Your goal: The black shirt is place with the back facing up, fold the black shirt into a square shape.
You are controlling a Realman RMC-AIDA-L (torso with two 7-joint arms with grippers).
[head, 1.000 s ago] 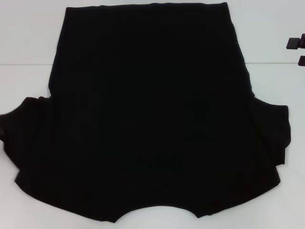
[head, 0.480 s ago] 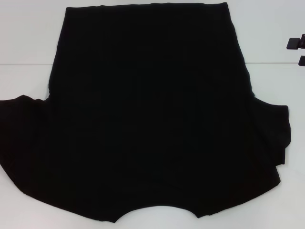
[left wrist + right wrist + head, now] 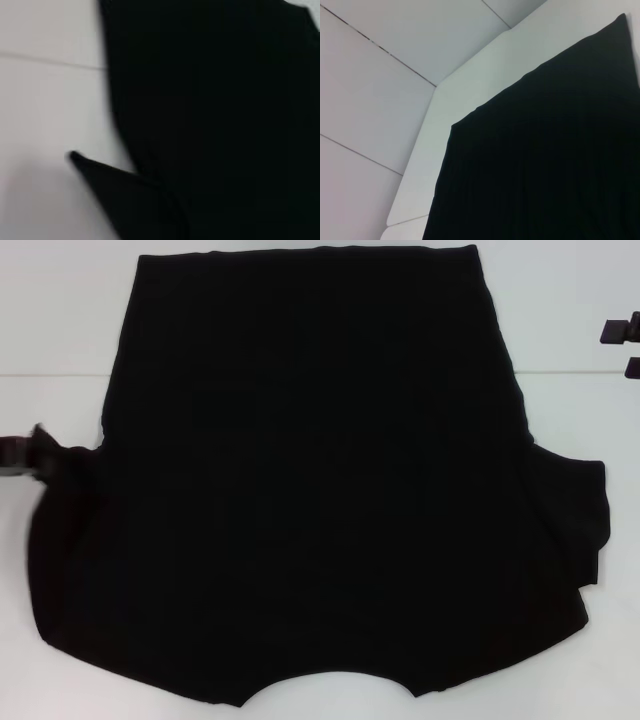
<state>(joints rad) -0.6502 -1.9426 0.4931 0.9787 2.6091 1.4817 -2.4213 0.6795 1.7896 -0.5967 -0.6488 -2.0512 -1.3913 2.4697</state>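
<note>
A large plain black soft-fabric shirt (image 3: 540, 160) fills most of what the right wrist camera takes in, spread flat on a smooth white tabletop (image 3: 470, 85). One straight edge of the cloth runs slantwise to a sharp corner; a second edge drops away from a blunter corner. The table's rim is rounded at its corner. Beyond it lies a pale grey tiled floor (image 3: 375, 95) crossed by thin dark seams.

head: above, looking down | wrists: close, oblique — all share the black shirt (image 3: 320, 480)
</note>
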